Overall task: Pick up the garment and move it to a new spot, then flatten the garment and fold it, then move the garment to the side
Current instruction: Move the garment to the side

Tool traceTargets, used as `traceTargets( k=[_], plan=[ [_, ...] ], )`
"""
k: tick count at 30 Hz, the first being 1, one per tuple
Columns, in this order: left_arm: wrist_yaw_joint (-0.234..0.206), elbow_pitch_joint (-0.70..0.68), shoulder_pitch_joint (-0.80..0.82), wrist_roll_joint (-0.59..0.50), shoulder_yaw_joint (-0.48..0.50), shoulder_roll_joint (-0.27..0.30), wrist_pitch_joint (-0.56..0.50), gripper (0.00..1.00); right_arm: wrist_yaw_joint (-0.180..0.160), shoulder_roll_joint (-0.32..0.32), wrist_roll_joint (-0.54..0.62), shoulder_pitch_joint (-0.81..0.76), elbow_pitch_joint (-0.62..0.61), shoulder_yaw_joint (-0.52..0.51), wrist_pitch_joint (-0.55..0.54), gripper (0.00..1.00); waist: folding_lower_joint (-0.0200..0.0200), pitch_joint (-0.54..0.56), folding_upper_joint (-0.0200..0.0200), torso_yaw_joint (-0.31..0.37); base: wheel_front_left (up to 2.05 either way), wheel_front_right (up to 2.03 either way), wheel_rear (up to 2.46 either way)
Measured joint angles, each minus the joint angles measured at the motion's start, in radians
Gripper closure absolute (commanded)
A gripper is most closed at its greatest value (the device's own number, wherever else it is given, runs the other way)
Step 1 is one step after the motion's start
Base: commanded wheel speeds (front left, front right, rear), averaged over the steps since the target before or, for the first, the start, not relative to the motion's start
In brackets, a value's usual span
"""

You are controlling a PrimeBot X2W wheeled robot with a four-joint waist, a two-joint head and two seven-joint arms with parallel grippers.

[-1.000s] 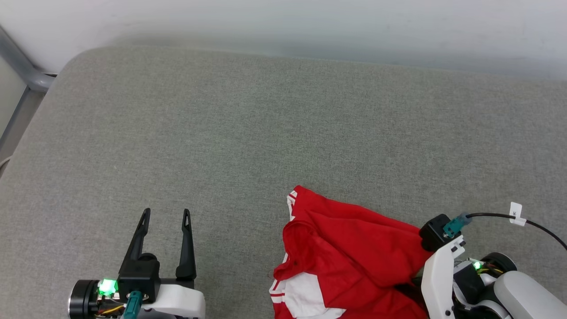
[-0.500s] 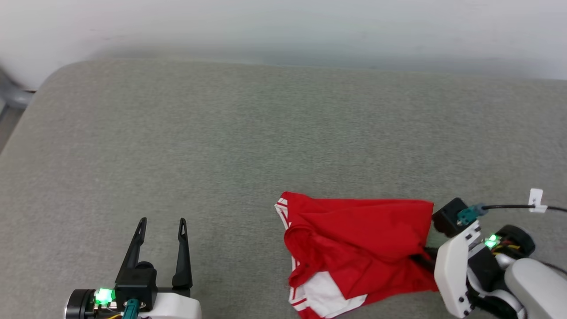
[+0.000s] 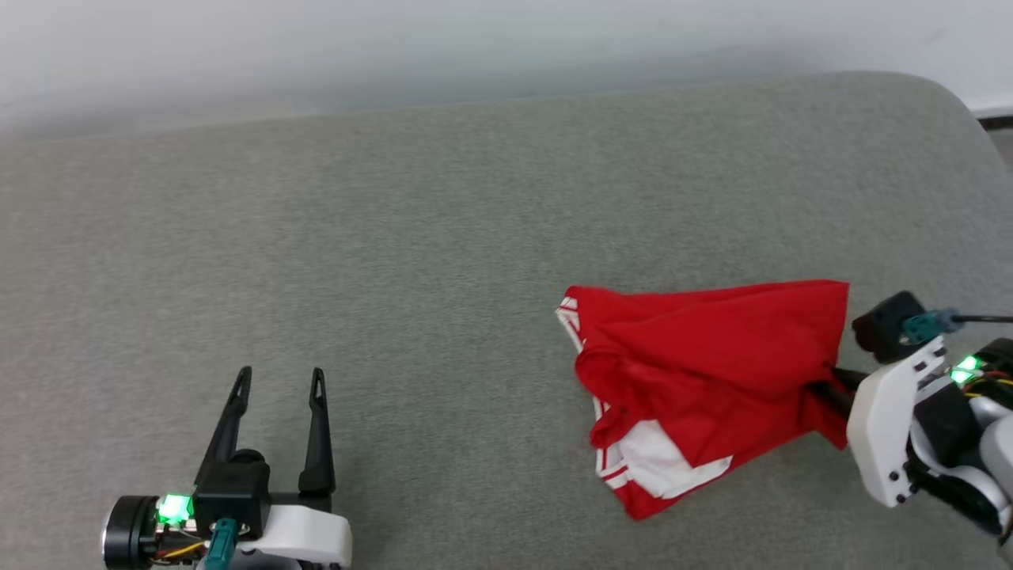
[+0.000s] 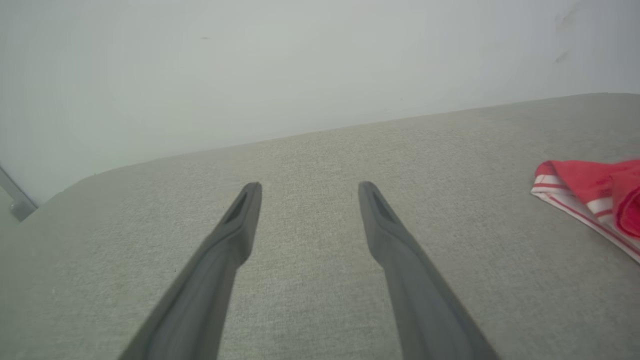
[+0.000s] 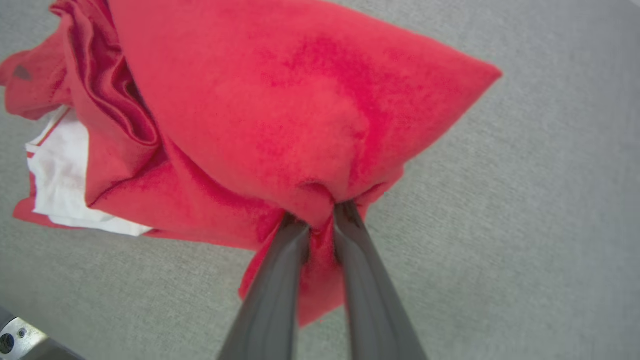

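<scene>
The garment (image 3: 712, 364) is a bunched red T-shirt with a white sleeve and striped trim, lying on the grey cushion right of centre. My right gripper (image 3: 823, 388) reaches in from the right edge and is shut on a pinch of its red cloth. In the right wrist view the two dark fingers (image 5: 280, 260) clamp the fabric, and the garment (image 5: 280, 105) spreads above them. My left gripper (image 3: 277, 376) is open at the lower left, well apart from the shirt. Its fingers (image 4: 235, 225) stand wide over bare cushion, with a striped edge of the garment (image 4: 590, 190) at the right.
The grey cushion (image 3: 396, 237) spans the scene, its rounded far right corner (image 3: 942, 95) near a pale wall (image 3: 475, 39). A black cable (image 3: 981, 319) runs off my right wrist.
The head camera has swung right. My right gripper has drawn the garment rightwards and farther out on the cushion, stretching its red cloth. The left gripper keeps its open stance.
</scene>
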State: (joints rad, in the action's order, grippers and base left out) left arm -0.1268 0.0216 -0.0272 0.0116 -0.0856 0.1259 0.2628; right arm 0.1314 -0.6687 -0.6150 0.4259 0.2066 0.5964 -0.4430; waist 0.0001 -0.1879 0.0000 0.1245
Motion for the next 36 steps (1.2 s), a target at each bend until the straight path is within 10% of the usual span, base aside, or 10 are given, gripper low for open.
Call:
traceTargets(
  k=[12, 36],
  plan=[
    [-0.010, -0.042, 0.043, -0.012, 0.000, 0.021, 0.000, 0.00, 0.000, -0.006, 0.036, 0.033, 0.036, -0.163, 0.050, 1.00, 0.0000, -0.094, 0.0000, 0.090, 0.00, 0.00, 0.00],
    [-0.019, -0.152, 0.214, -0.024, -0.003, 0.083, 0.000, 0.00, 0.000, -0.027, 0.256, 0.294, 0.395, -0.736, 0.056, 1.00, 0.0000, -0.403, 0.0000, 0.036, 0.00, 0.00, 0.00]
  ],
)
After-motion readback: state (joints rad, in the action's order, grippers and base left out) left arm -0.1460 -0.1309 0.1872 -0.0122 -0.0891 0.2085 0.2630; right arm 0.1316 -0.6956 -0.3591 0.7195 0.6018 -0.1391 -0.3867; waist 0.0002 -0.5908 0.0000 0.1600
